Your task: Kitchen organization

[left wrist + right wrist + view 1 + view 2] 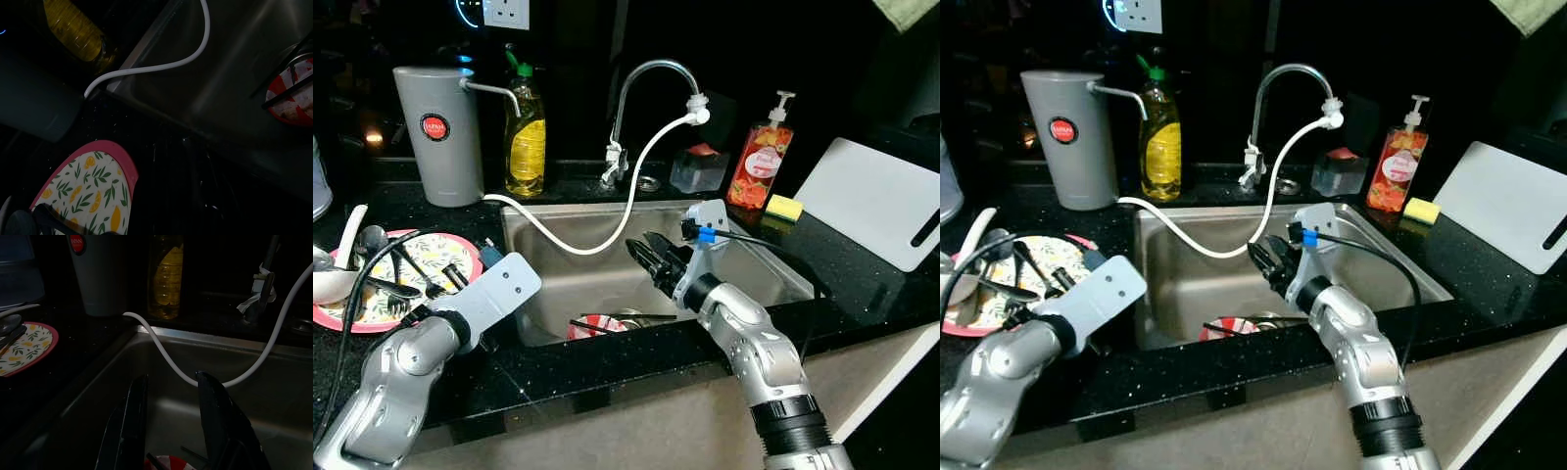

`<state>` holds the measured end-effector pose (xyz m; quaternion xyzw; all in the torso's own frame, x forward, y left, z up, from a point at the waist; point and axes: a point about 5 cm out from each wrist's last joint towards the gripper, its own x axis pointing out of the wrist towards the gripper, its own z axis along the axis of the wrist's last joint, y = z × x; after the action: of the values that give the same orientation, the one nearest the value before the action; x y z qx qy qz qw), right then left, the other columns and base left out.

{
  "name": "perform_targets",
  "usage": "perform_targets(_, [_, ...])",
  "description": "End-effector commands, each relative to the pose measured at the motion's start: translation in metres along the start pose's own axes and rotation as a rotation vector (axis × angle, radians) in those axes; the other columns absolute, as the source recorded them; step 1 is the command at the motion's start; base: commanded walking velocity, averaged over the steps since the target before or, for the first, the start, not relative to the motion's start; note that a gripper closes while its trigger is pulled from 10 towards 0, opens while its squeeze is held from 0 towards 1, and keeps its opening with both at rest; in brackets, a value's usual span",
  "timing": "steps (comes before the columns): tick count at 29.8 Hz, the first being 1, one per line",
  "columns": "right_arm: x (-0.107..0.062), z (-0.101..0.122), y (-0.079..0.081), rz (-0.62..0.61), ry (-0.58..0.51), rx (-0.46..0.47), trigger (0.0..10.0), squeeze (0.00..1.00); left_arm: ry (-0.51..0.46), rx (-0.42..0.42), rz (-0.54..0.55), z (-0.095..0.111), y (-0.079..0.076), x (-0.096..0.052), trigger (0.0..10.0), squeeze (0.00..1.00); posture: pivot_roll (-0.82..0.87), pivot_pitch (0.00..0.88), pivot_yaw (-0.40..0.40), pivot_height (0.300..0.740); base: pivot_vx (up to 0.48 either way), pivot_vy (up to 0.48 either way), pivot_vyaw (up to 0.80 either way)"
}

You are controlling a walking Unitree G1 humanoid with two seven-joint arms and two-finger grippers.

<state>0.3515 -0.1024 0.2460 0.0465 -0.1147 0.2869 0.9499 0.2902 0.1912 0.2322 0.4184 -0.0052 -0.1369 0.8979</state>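
Observation:
A pink-rimmed plate with a lemon pattern lies on the black counter left of the sink, and several black and white utensils rest on it. My left arm's silver wrist bracket hovers between that plate and the sink, hiding the fingers. The plate's rim also appears in the left wrist view. My right gripper hangs open over the sink, nothing between its fingers. Below it a red-and-white dish with black sticks across it lies on the sink floor.
A white hose runs from the faucet across the sink to a grey canister. A yellow soap bottle, a clear box, a red pump bottle, a yellow sponge and a white cutting board line the back and right.

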Motion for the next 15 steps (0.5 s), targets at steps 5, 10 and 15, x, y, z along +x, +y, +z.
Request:
perform_targets(5, [0.0021, 0.0061, -0.0018, -0.001, -0.019, -0.010, 10.0, 0.00, 0.009, -0.016, -0.044, -0.0017, -0.0110, 0.0053, 10.0, 0.00, 0.09, 0.033, -0.132, 0.740, 0.000, 0.000, 0.00])
perform_targets(10, [-0.0003, 0.0075, -0.0056, -0.011, -0.018, -0.017, 10.0, 0.00, 0.008, -0.016, -0.044, -0.0013, -0.0110, 0.0057, 10.0, 0.00, 0.09, 0.037, -0.129, 0.740, 0.000, 0.000, 0.00])
perform_targets(15, [-0.0029, 0.0052, -0.0055, -0.019, -0.015, -0.014, 10.0, 0.00, 0.008, -0.017, -0.044, -0.0013, -0.0113, 0.0061, 10.0, 0.00, 0.09, 0.034, -0.126, 0.740, 0.000, 0.000, 0.00])
